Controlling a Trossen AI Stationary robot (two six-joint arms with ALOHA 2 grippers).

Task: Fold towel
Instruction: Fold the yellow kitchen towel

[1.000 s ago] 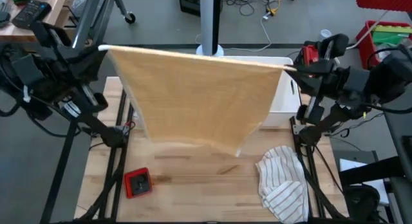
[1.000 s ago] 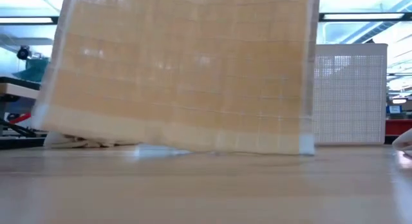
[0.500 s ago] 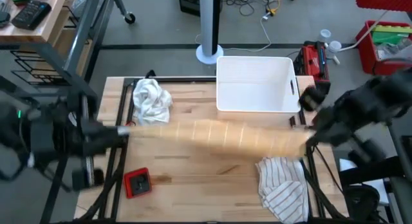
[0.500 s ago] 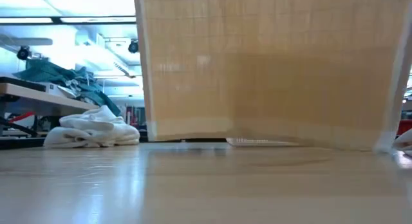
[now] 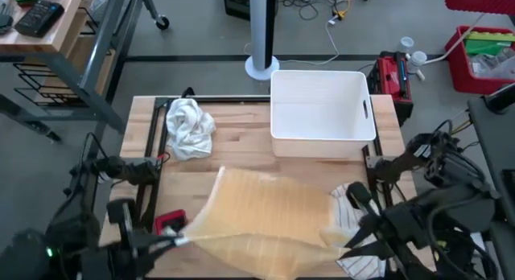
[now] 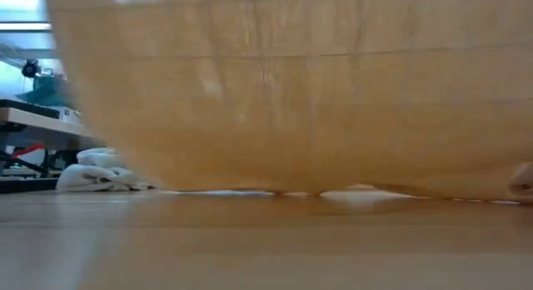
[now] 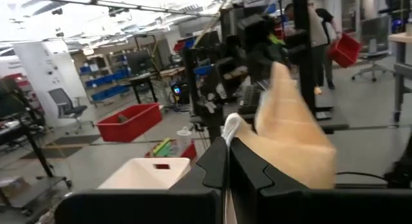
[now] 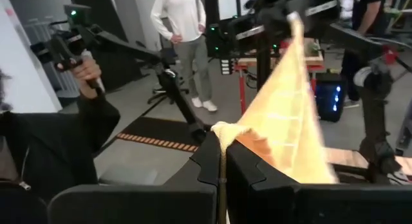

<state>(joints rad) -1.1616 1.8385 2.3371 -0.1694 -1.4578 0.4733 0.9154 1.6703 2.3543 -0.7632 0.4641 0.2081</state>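
Compared with half a second ago, both arms have come to the near edge of the table and the tan towel (image 5: pixel 257 212) now hangs over the near middle of it, still stretched in the air between the arms. The left gripper (image 5: pixel 170 241) is at the near left corner, its fingers closed on one corner of the towel; the left wrist view shows the cloth pinched between the two dark fingers (image 7: pixel 215 166). The right gripper (image 5: pixel 348 246) is at the near right, closed on the other corner, as the right wrist view also shows (image 8: pixel 222 150). In the low view the towel (image 6: pixel 283 98) fills almost the whole picture and its lower edge touches the table.

No writing or brand can be read on any object.

The table (image 5: pixel 241 147) is light wood with a dark frame. A white bin (image 5: pixel 322 105) stands at the far side, a crumpled white cloth (image 5: pixel 189 125) lies at the far left, a striped cloth (image 5: pixel 362 248) lies at the near right partly under the right arm, and a small red object (image 5: pixel 166 224) sits near the left gripper. Around the table is a grey floor with cables, a red crate (image 5: pixel 483 47) and a wooden bench (image 5: pixel 40 18). In the right wrist view a person in a white top (image 8: pixel 183 31) stands in the room, and a hand (image 8: pixel 87 66) holds a dark device.
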